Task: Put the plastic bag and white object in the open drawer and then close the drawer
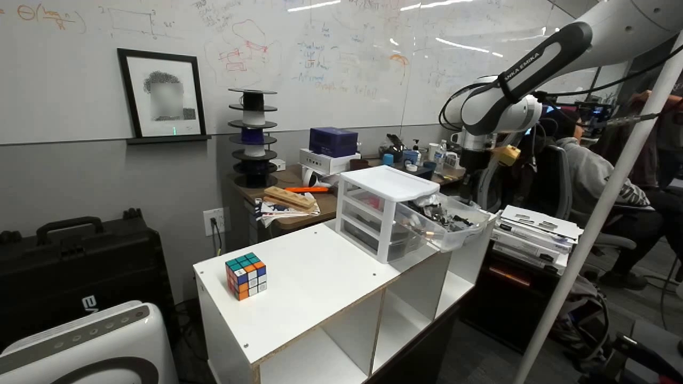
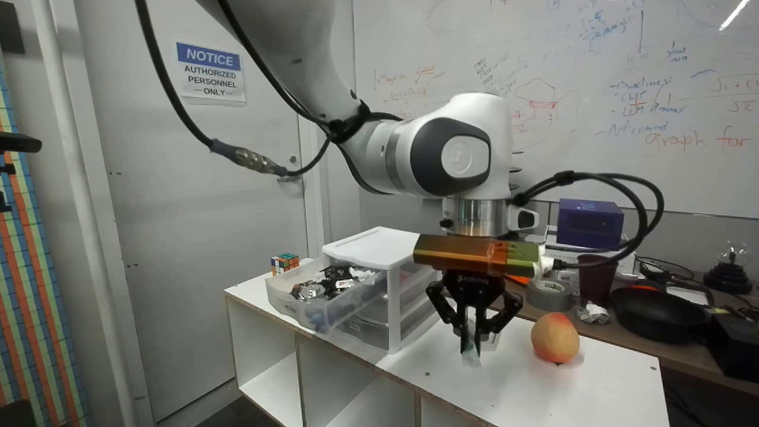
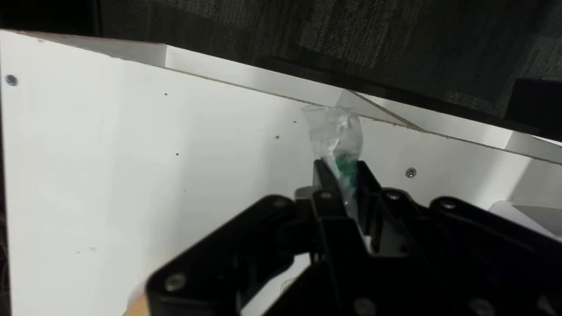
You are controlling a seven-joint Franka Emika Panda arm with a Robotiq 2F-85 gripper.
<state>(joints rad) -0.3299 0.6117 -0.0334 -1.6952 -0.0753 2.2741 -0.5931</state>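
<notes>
Bench (image 1: 309, 282): white. Drawer unit (image 1: 394, 181): white. Drawer (image 2: 290, 305): translucent white. Plastic bag (image 3: 336, 136): clear, with green showing. Jaws: black. Puzzle cube (image 1: 246, 276): black-lined grid of green, orange, blue and white squares. Fruit (image 2: 554, 338): yellow-orange, flushed red. Box (image 2: 590, 224): purple. Tape roll (image 2: 550, 301): grey. Frying pan (image 2: 658, 314): black. Notice (image 2: 210, 74): white, with blue header band and dark lettering.

The gripper (image 2: 471, 344) pointed down over the white cabinet (image 2: 510, 382), fingers (image 2: 478, 332) nearly together on the plastic bag (image 2: 471, 358), whose loose end hung at six o'clock; fingers well above the cabinet top. Clock centred on the gripper: whitish object (image 2: 491, 341) just at three, partly hidden behind the fingers; orange-red fruit (image 2: 555, 338), also three, farther out, resting on the cabinet. Desktop unit (image 2: 394, 299) stood at ten, upper drawer (image 2: 356, 303) open toward nine, loaded with dark and silvery items (image 2: 338, 274). Rubik's cube (image 2: 286, 263) beyond, also ten.
</notes>
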